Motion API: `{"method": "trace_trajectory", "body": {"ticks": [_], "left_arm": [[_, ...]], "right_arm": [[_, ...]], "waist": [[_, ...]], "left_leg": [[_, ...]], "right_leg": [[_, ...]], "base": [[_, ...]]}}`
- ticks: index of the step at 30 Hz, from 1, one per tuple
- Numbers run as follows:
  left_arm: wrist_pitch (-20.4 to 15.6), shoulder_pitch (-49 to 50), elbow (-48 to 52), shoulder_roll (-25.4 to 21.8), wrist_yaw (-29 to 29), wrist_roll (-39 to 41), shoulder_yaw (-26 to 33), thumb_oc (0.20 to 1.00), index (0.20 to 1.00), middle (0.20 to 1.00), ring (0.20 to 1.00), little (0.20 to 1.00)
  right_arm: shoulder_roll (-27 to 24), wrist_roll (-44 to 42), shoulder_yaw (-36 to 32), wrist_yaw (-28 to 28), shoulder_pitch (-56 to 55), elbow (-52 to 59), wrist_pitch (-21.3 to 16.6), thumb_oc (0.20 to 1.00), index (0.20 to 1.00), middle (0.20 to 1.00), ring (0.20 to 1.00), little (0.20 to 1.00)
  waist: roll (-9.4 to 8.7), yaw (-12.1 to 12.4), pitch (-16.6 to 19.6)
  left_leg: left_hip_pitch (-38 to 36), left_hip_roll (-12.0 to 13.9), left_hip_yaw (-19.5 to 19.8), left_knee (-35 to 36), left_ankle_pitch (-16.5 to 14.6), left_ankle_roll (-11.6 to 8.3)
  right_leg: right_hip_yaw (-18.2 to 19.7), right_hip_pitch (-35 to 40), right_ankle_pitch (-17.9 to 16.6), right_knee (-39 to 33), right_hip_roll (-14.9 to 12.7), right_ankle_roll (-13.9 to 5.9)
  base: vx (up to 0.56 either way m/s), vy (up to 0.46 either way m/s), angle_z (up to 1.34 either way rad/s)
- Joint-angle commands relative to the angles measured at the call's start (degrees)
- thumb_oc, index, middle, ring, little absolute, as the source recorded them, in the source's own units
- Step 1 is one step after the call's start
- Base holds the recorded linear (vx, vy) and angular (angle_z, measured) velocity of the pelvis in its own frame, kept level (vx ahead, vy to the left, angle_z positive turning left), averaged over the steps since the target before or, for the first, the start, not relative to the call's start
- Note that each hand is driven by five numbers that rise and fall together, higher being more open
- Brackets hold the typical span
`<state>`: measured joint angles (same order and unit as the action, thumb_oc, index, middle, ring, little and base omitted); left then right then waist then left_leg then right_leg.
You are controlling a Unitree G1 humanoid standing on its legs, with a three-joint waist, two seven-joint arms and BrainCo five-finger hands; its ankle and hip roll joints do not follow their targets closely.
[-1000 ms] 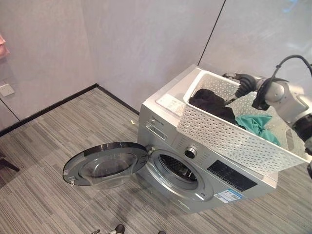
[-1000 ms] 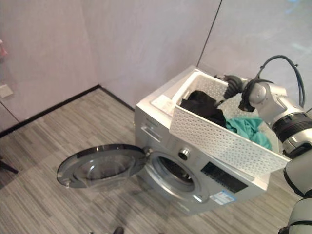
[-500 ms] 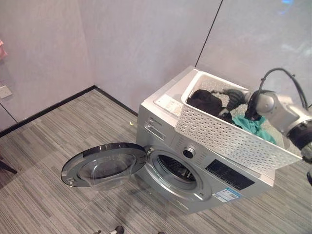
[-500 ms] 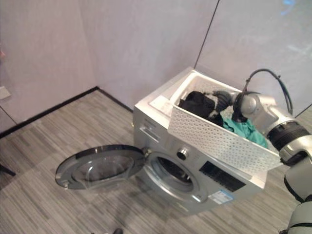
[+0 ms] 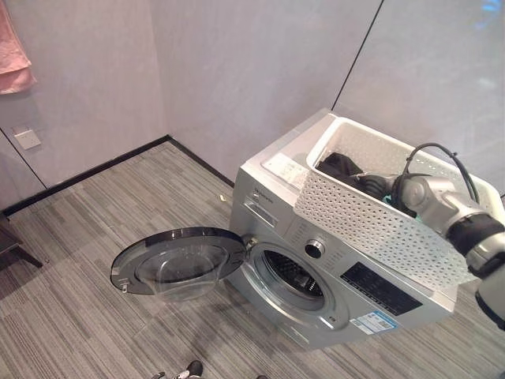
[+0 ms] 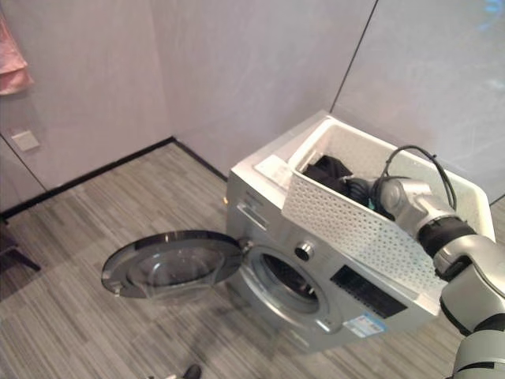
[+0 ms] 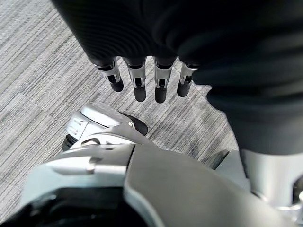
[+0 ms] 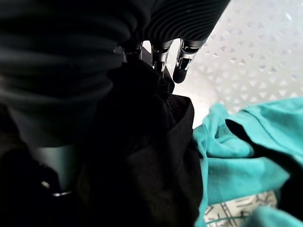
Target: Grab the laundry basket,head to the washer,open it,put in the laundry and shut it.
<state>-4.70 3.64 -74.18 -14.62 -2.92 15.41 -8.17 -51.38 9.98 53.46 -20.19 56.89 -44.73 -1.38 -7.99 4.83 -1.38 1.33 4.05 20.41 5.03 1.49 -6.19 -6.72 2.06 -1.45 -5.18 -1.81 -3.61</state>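
Note:
A silver washer (image 5: 272,209) stands by the wall with its round door (image 5: 177,260) swung wide open to the left, showing the dark drum (image 5: 296,276). On its top sits a white perforated laundry basket (image 5: 371,229). My right hand (image 5: 377,185) reaches down inside the basket, onto a black garment (image 5: 341,167). In the right wrist view the black garment (image 8: 151,156) lies right under the hand, with a teal cloth (image 8: 236,156) beside it against the basket wall (image 8: 246,47). My left hand (image 7: 139,85) hangs open over the carpet, holding nothing.
Grey walls with a black skirting close in behind the washer. A pink cloth (image 5: 16,55) hangs at the upper left above a wall socket (image 5: 28,139). A dark furniture leg (image 5: 16,249) shows at the left edge. Striped grey carpet lies before the door.
My right hand has sunk from the basket's far rim down onto the black garment. The camera has shifted, so the whole scene sits slightly differently.

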Motion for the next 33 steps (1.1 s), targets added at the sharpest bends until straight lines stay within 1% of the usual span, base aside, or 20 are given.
{"method": "trace_trajectory", "body": {"ticks": [1,3,4,5,10,11,16,19,20,22,23,24,25,26,29,31,33], "left_arm": [[1.0,-0.1,-3.0,0.7,-0.8,-0.3,-2.4,1.000,1.000,1.000,1.000,1.000],[1.1,0.1,-3.0,0.8,-1.0,-0.7,-2.9,1.000,1.000,1.000,1.000,1.000],[1.1,0.2,-3.0,0.8,-1.0,-0.9,-3.0,1.000,1.000,1.000,1.000,1.000],[1.1,0.2,-3.0,0.8,-1.0,-0.9,-3.0,1.000,1.000,1.000,1.000,1.000],[1.3,0.0,-3.7,0.9,-0.8,-0.7,-3.1,1.000,1.000,1.000,1.000,1.000],[1.2,-0.1,-4.0,0.8,-0.5,-0.6,-3.0,1.000,1.000,1.000,1.000,1.000],[1.0,-0.1,-4.4,0.7,0.2,-0.5,-2.5,1.000,1.000,1.000,1.000,1.000],[0.6,-0.3,-4.8,0.8,0.7,-0.2,-2.1,1.000,1.000,1.000,1.000,1.000],[0.4,-0.5,-5.1,0.8,1.1,-0.4,-2.0,1.000,1.000,1.000,1.000,1.000],[0.3,-0.6,-5.6,0.6,1.5,-0.8,-1.9,1.000,1.000,1.000,1.000,1.000],[0.3,-0.7,-5.8,0.5,1.8,-1.1,-1.8,1.000,1.000,1.000,1.000,1.000],[0.4,-0.8,-5.8,0.6,2.1,-1.5,-1.6,1.000,1.000,1.000,1.000,1.000],[0.6,-1.3,-5.8,0.7,3.3,-2.4,-0.7,1.000,1.000,1.000,1.000,1.000],[0.5,-1.6,-6.2,0.3,4.3,-4.1,-0.7,1.000,1.000,1.000,1.000,1.000],[0.5,-1.7,-6.2,0.3,4.4,-4.9,-1.0,1.000,1.000,1.000,1.000,1.000],[0.4,-1.6,-6.4,0.6,4.4,-5.2,-1.1,1.000,1.000,1.000,1.000,1.000],[0.5,-1.6,-6.6,0.6,4.5,-5.4,-1.2,1.000,1.000,1.000,1.000,1.000]], "right_arm": [[0.3,1.8,2.3,-1.1,1.4,-3.0,0.9,1.000,1.000,1.000,1.000,1.000],[0.6,1.4,2.1,-1.6,1.1,-4.1,1.1,1.000,1.000,1.000,1.000,1.000],[0.7,1.3,2.0,-1.6,1.2,-4.5,1.2,0.247,0.247,0.247,0.247,0.247],[0.7,1.3,2.0,-1.6,1.2,-4.5,1.2,0.200,0.200,0.200,0.200,0.200],[1.2,-0.7,-1.4,1.8,2.3,-7.7,1.3,0.200,0.200,0.200,0.200,0.200],[1.3,-1.7,-2.9,3.6,3.3,-8.5,1.4,0.200,0.200,0.200,0.200,0.200],[0.1,-4.6,-5.8,7.0,5.8,-7.8,1.1,0.200,0.200,0.200,0.200,0.200],[-2.2,-8.7,-9.3,11.4,8.4,-6.8,0.2,0.200,0.200,0.200,0.200,0.200],[-3.3,-10.9,-12.1,14.7,9.4,-6.7,-0.6,0.200,0.200,0.200,0.200,0.200],[-4.3,-12.7,-14.9,17.9,11.0,-5.8,-1.0,0.200,0.200,0.200,0.200,0.200],[-5.0,-11.0,-16.5,20.9,12.9,-3.5,-0.9,0.200,0.200,0.200,0.200,0.200],[-6.5,-6.7,-16.7,23.3,14.1,-1.4,-0.5,0.200,0.200,0.200,0.200,0.200],[-9.4,3.5,-18.0,28.8,14.9,4.4,0.6,0.200,0.200,0.200,0.200,0.200],[-12.3,8.0,-21.3,33.9,15.1,7.0,1.6,0.200,0.200,0.200,0.200,0.200],[-13.5,10.6,-22.5,35.9,15.1,7.8,2.5,0.200,0.200,0.200,0.200,0.200],[-13.4,11.5,-24.8,37.0,13.6,9.6,2.8,0.200,0.200,0.200,0.200,0.200],[-13.1,11.8,-25.5,37.6,13.1,9.8,2.9,0.200,0.200,0.200,0.200,0.200]], "waist": [[-0.97,2.5,-1.5],[-0.74,2.5,-1.4],[-0.67,2.5,-1.3],[-0.67,2.5,-1.3],[-0.40,2.2,-0.8],[-0.29,2.0,-0.6],[-0.15,1.5,0.0],[0.09,0.9,0.6],[0.22,0.7,1.1],[0.39,0.4,1.5],[0.57,0.4,1.8],[0.82,0.3,2.1],[1.21,0.4,2.3],[1.58,0.7,2.9],[1.77,1.0,3.2],[1.87,0.9,3.4],[2.05,0.9,3.7]], "left_leg": [[-3.0,0.6,-3.3,0.0,-3.5,1.64],[-2.9,0.6,-3.2,0.0,-3.5,1.62],[-2.9,0.6,-3.1,0.0,-3.4,1.63],[-2.9,0.6,-3.1,0.0,-3.4,1.63],[-3.0,0.5,-3.2,0.0,-3.4,1.61],[-3.2,0.5,-3.4,0.0,-3.4,1.64],[-3.7,0.5,-3.9,0.0,-3.6,1.65],[-4.1,0.5,-4.4,0.0,-3.9,1.67],[-4.4,0.4,-4.5,0.0,-4.0,1.71],[-4.6,0.5,-4.6,0.0,-4.2,1.77],[-4.8,0.5,-4.7,0.0,-4.4,1.84],[-5.0,0.5,-4.7,0.0,-4.6,1.93],[-5.4,0.4,-4.8,0.0,-4.8,2.13],[-5.7,0.3,-4.6,0.0,-5.1,2.32],[-6.0,0.1,-4.8,0.0,-5.2,2.54],[-5.7,-0.4,-4.9,0.0,-4.8,2.78],[-6.1,-0.2,-5.1,0.0,-5.3,2.89]], "right_leg": [[1.3,-4.6,-0.7,1.6,-4.2,-3.23],[1.3,-4.5,-0.7,1.5,-4.2,-3.16],[1.2,-4.5,-0.7,1.5,-4.2,-3.13],[1.2,-4.5,-0.7,1.5,-4.2,-3.13],[1.3,-4.2,-0.7,1.5,-4.1,-3.14],[1.5,-4.2,-0.7,1.5,-4.1,-3.15],[1.9,-3.9,-0.8,1.4,-4.2,-3.22],[2.1,-3.6,-0.7,1.6,-4.2,-3.28],[2.2,-3.5,-0.6,1.6,-4.2,-3.33],[2.3,-3.3,-0.3,1.9,-4.2,-3.31],[2.3,-3.1,-0.2,2.1,-4.2,-3.27],[2.3,-3.0,-0.1,2.2,-4.3,-3.26],[2.4,-2.9,0.1,2.3,-4.2,-3.28],[2.3,-2.5,0.3,2.4,-4.4,-3.33],[2.3,-2.3,0.3,2.5,-4.6,-3.46],[2.5,-2.7,-0.2,2.7,-5.0,-3.58],[2.5,-2.4,0.1,2.6,-4.9,-3.63]], "base": [[0.00,0.000,0.00],[0.00,-0.001,0.03],[0.00,-0.002,0.10],[-0.01,-0.001,0.11],[0.00,0.000,0.02],[0.00,0.000,0.00],[0.00,0.000,0.00],[-0.01,0.003,-0.04],[0.00,0.003,-0.08],[0.00,0.001,-0.03],[0.00,0.007,-0.04],[0.00,0.014,-0.06],[0.02,0.021,-0.04],[0.00,0.000,0.00],[0.00,0.000,0.00],[-0.02,0.033,-0.03],[0.00,0.000,0.00]]}}
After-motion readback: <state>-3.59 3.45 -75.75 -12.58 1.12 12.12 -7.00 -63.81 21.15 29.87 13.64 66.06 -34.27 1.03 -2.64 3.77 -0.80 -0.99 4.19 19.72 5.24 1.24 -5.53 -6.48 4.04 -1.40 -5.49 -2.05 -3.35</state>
